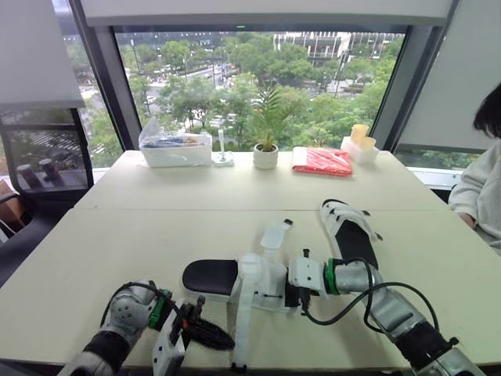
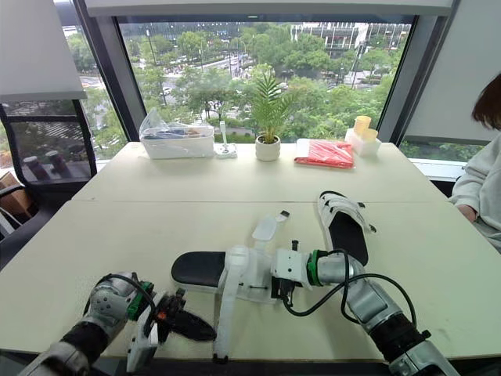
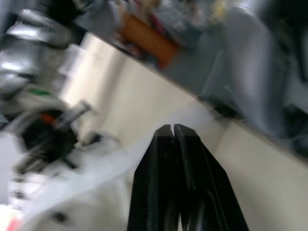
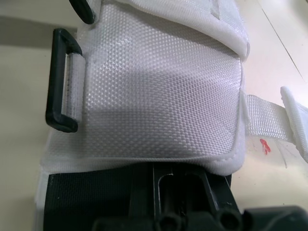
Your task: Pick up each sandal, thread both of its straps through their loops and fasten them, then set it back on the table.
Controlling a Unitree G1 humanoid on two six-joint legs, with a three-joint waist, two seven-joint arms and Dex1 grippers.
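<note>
Left end effector (image 1: 223, 339), fingers pressed together, points at the near sandal (image 1: 211, 276)'s long strap (image 1: 241, 321), which runs toward the table (image 1: 117, 235)'s near edge just right of it. Right end effector (image 1: 296, 291) meets the sandal; I cannot tell its grip.

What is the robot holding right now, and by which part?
Right claw has its fingers under the edge of the near sandal's white end band. Left claw is shut at its loose strap; hold unclear.
</note>
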